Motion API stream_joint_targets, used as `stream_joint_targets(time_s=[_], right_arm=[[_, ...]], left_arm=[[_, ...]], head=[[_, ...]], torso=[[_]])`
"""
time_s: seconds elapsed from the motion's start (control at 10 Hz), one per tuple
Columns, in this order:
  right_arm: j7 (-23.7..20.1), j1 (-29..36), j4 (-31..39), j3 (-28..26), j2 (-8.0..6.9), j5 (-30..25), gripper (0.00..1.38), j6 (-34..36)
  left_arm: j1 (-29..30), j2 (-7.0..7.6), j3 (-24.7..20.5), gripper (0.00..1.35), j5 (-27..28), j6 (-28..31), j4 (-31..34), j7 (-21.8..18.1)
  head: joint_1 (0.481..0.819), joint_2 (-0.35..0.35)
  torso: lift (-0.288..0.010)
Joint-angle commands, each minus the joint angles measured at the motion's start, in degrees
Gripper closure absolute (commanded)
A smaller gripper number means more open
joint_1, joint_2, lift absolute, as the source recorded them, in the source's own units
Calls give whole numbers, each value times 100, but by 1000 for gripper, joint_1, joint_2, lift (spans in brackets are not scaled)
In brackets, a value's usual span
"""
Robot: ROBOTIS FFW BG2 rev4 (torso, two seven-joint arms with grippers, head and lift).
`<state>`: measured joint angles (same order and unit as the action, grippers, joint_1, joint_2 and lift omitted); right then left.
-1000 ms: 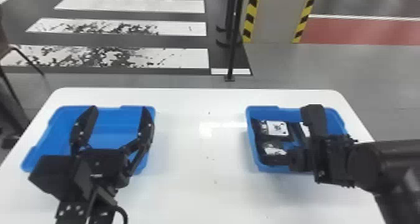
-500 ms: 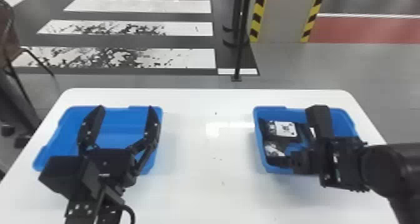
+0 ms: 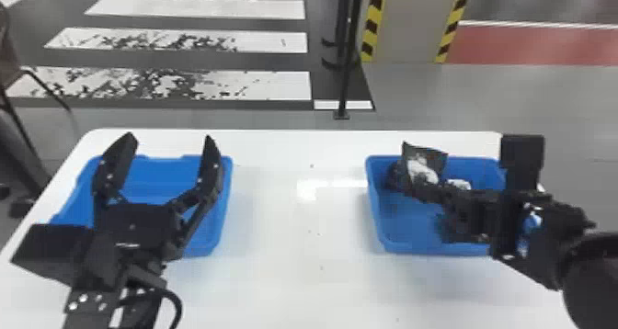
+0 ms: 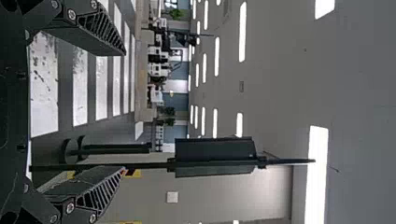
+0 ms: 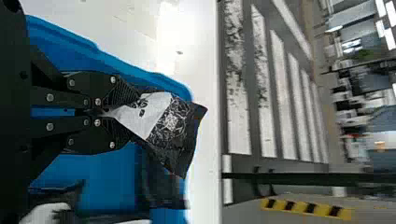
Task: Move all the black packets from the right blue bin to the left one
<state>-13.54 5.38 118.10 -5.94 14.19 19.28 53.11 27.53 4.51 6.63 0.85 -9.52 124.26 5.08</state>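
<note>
Black packet (image 5: 173,126), one end in the right claw (image 3: 413,184), tips nearly together around it

No words or numbers can be read. One black packet (image 5: 188,140) bears a white label (image 5: 154,114) with small dark marks, too unclear to make out, and beside the label a fine white line pattern (image 5: 171,121) is printed on the black. Yellow-and-black warning stripes run down both edges of a grey panel (image 3: 409,25) beyond the surface (image 3: 299,268): one band on the left edge (image 3: 374,20), one on the right (image 3: 454,22). White crossing bars (image 3: 271,85), partly broken up by dark patches, mark the dark floor (image 3: 317,82).
</note>
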Motion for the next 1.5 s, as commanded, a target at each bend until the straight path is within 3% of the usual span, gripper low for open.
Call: stream_joint_targets(time_s=[0.0, 0.2, 0.3, 0.5, 0.7, 1.0, 1.3, 1.4], right_arm=[[-404, 52, -103, -35, 5, -123, 1102, -1290], [-940, -32, -370, 491, 146, 60, 1102, -2626], [-1090, -88, -384, 971, 269, 266, 1102, -2837], [-1142, -116, -342, 1793, 383, 563, 1102, -3104], [-1133, -215, -314, 2388, 427, 643, 1102, -3216], [-1107, -524, -370, 3062, 480, 860, 1102, -3315], [-1054, -693, -440, 3599, 497, 963, 1102, -3357], [-1046, -707, -483, 3667, 515, 986, 1102, -3357]], left_arm=[[-166, -100, -355, 173, -291, 713, 321, -464], [-236, -108, -652, 174, -576, 2077, 1109, -895], [-348, -73, -766, 174, -999, 2710, 1292, -1202], [-728, -12, -972, 174, -1673, 3764, 1404, -1906], [-855, -3, -1029, 174, -2416, 4257, 1404, -2108], [-995, 15, -1040, 174, -2439, 4903, 1404, -2275], [-1051, 6, -1006, 182, -2416, 5044, 1390, -2257], [-1037, 6, -994, 547, -2347, 5142, 1390, -2187]], head=[[695, -58], [688, -32], [661, 4], [653, 65], [669, 128], [684, 182], [695, 234], [695, 243]], torso=[[-140], [-140], [-140], [-140], [-140], [-140], [-140], [-140]])
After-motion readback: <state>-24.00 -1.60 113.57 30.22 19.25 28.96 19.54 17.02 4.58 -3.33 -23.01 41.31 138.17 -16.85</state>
